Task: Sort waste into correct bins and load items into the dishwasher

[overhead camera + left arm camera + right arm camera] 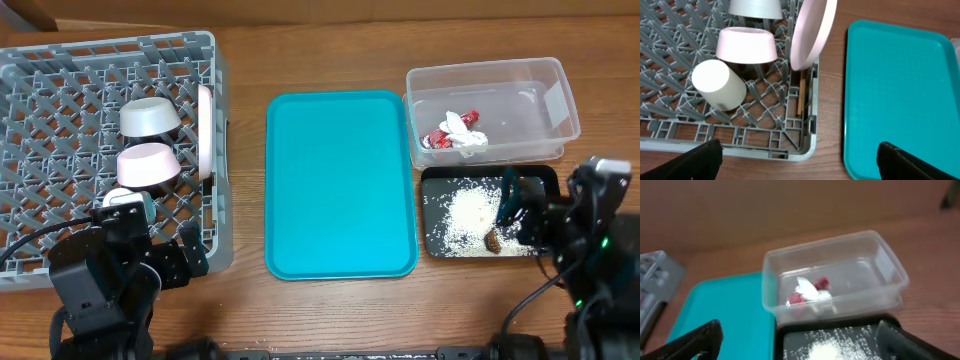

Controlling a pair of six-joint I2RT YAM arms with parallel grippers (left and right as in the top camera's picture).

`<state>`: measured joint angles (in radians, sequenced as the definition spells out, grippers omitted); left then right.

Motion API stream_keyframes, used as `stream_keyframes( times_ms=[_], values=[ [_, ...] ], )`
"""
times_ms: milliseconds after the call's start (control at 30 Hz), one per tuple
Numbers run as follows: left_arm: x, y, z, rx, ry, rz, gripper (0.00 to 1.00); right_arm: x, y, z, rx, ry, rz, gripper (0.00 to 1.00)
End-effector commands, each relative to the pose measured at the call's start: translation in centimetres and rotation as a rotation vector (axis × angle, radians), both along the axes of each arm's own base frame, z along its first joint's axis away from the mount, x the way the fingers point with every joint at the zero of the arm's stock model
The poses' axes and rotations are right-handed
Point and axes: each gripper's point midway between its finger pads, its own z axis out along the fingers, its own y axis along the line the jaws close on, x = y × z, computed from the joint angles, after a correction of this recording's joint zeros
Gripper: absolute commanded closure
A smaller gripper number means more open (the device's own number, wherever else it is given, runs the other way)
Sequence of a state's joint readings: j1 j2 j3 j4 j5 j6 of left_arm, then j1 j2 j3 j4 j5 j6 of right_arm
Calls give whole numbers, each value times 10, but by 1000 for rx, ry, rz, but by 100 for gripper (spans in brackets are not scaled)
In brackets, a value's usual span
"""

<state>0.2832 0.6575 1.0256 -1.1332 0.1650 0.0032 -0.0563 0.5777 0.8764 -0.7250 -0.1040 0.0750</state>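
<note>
My jaws are spread wide, both empty. Left gripper (797, 162) hovers at the five-o'clock corner of the rack (765, 150) (cup (717, 85), bowls (746, 45), plate (812, 30), chopsticks (801, 92) inside). Right gripper (797, 342) hovers over the black tray (790, 335) of rice (825, 350); wrapper (807, 292) in the tub (880, 265) at twelve o'clock.

A grey plastic lattice dish rack (60, 120) lies left of a flat teal rectangular tray (340, 185), with a clear rectangular plastic tub (520, 75) to its right, behind a shallow black rectangular tray (431, 215).
</note>
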Motion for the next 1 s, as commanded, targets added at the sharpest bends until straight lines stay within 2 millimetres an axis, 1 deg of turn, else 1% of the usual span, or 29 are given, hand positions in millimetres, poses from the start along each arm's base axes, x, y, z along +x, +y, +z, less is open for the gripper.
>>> stream_keyframes(
  times_ms=[0, 200, 300, 400, 467, 533, 567, 667, 700, 967],
  values=[
    [0, -2, -1, 1, 0, -19, 0, -5, 11, -14, -4, -72, 44, 0],
    [0, -2, -1, 1, 0, -19, 0, -4, 25, -34, -1, -316, 102, 0],
    [0, -2, -1, 1, 0, -19, 0, -3, 30, -43, 3, -455, 118, 0],
    [0, -2, -1, 1, 0, -19, 0, -4, 30, -51, 6, -533, 120, 0],
    [0, -2, -1, 1, 0, -19, 0, -3, 30, -61, 7, -542, 120, 0],
    [0, -2, -1, 1, 0, -19, 0, -2, 30, -76, 7, -524, 120, 0],
    [0, -2, -1, 1, 0, -19, 0, -1, 31, -87, 7, -508, 120, 0],
    [0, -2, -1, 1, 0, -19, 0, -1, 32, -122, 6, -375, 130, 0],
    [0, -2, -1, 1, 0, -19, 0, -1, 32, -128, 6, -351, 131, 0],
    [0, -2, -1, 1, 0, -19, 0, -1, 33, -127, 8, -355, 136, 0]
  ],
)
